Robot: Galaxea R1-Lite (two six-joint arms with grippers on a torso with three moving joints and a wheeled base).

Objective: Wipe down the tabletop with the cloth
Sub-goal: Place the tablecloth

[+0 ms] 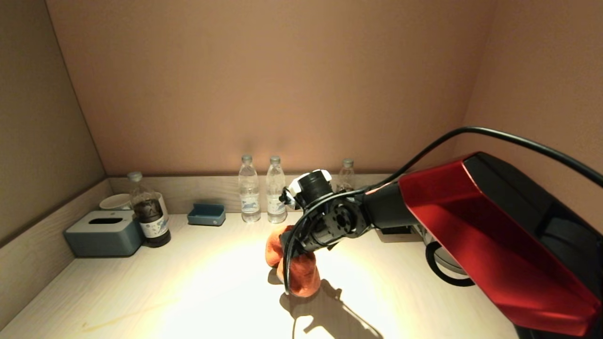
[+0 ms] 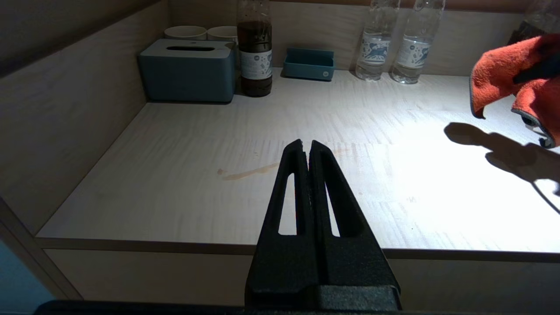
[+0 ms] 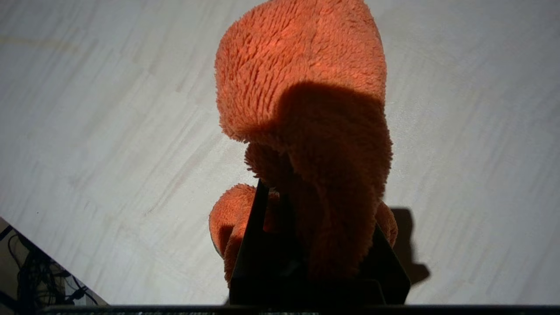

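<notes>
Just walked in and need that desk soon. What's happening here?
The right tool is shut on an orange cloth, holding it bunched above the tabletop; its shadow falls below it. A brownish streak lies unwiped near the front left. The left tool is shut and empty, parked off the front edge.

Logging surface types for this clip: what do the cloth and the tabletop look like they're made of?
The cloth, held in the right pincer, looks like orange microfibre or terry: dense fuzzy pile, with a grey stitched hem in the left wrist view. The tabletop looks like pale wood or wood-look laminate, matte, with fine straight grain; which one cannot be told. A brownish streak marks it.
</notes>
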